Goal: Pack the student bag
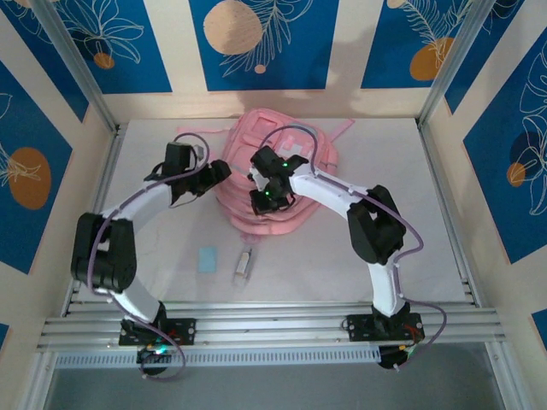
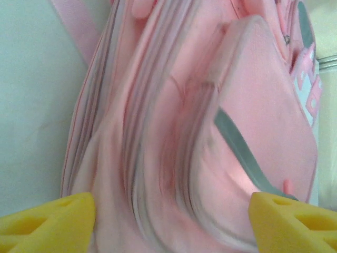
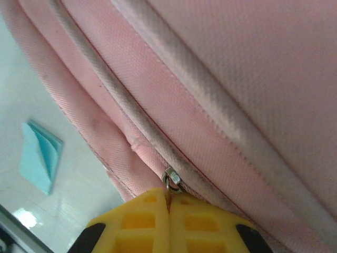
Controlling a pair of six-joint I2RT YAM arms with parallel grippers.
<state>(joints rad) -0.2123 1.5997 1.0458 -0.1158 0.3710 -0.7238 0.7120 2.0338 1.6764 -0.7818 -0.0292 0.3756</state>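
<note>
A: Entry one, student bag [image 1: 282, 162]: it lies flat mid-table [image 1: 385, 213], at twelve o'clock from our bases. Step in hand, we judge: working a zip.

B: Right gripper [image 3: 169, 203]: jaws closed tight on the zip pull [image 3: 171, 179]. Left gripper [image 2: 168, 232]: fingers spread wide, gripping nothing, bag fabric bulging between them.

A: The next move calls for a steady drag along the zip track, with the left claw pinching fabric as a brace.

B: Sundries: pale blue card [image 1: 208, 259] at seven o'clock of the bag, small grey object [image 1: 245, 263] at six, both lying apart from it. Hindrance: a pucker beside the slider may snag.
</note>
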